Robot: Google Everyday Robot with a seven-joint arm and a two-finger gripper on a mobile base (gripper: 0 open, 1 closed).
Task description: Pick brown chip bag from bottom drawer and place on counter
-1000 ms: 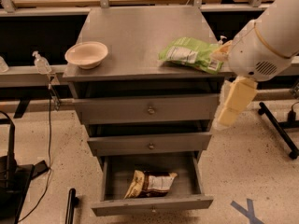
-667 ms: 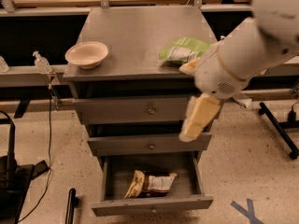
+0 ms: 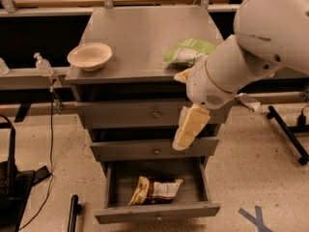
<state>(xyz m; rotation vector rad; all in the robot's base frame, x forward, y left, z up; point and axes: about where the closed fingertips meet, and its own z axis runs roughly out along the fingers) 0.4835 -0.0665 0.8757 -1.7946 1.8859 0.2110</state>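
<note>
The brown chip bag (image 3: 154,190) lies flat inside the open bottom drawer (image 3: 157,211), towards its left and middle. The counter (image 3: 140,30) is the grey top of the drawer cabinet. My gripper (image 3: 189,128) is cream-coloured and hangs at the end of the big white arm. It points down in front of the right part of the middle drawer, above and to the right of the bag, and holds nothing that I can see.
A light green bag (image 3: 188,51) and a beige bowl (image 3: 90,56) sit on the counter. A clear bottle (image 3: 42,64) stands on the left ledge. Black equipment (image 3: 12,187) is on the floor at left, a black stand leg (image 3: 289,132) at right.
The arm has swung left and downward. The gripper moved from beside the cabinet's right edge to in front of the middle drawer. The bag has not moved.
</note>
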